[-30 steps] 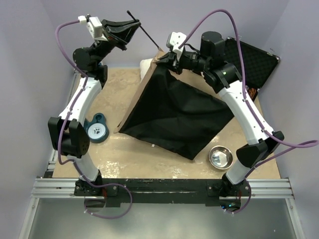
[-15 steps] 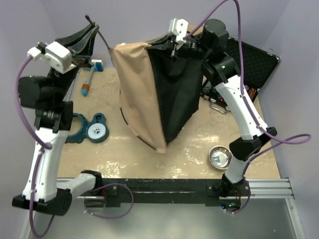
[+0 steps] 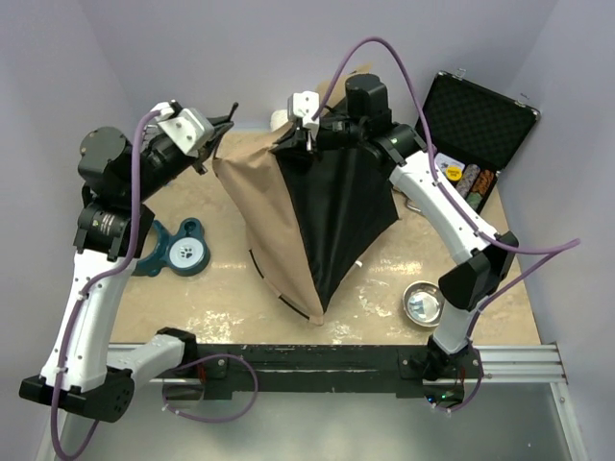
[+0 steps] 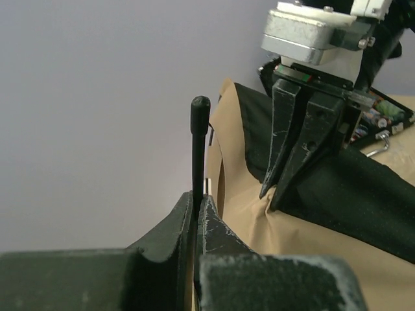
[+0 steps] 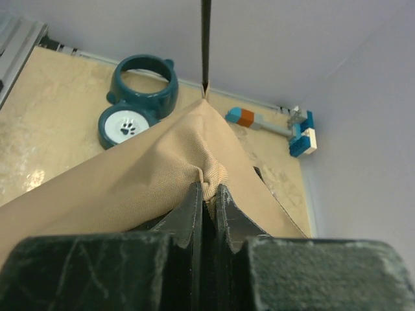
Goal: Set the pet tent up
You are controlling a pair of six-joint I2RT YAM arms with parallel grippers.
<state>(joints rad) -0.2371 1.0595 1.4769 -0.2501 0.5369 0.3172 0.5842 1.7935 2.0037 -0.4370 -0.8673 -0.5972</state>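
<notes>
Pale lilac walls [image 3: 269,48] enclose a tan table [image 3: 221,298], and the pet tent [image 3: 279,221] is found at its middle, raised into a peaked shape. Its tan outer panel faces left, its black lining faces right, and its lower edge rests on the surface near the front. The right gripper [image 5: 207,191] is clamped tight on a bunched fold of tan fabric at the peak, by which the tent is suspended. The left gripper [image 4: 196,204] is pinched shut on a thin dark pole [image 4: 199,149], just below its rounded tip; the pole is seen to enter the fabric at a seam at the tent's far left edge. The step in hand is judged to be the erecting of the shell, with fabric and pole held apart under tension. For the next move, the pole probably has to be bowed or seated so that the frame carries the fabric unaided; the peak should not be released before that, since the shell appears unable to stand alone. A paw print is shown on the white disc of the teal bowl holder [image 3: 183,250]. No lettering can be read there, on the steel bowl [image 3: 425,302] or on the open black case [image 3: 480,115].
</notes>
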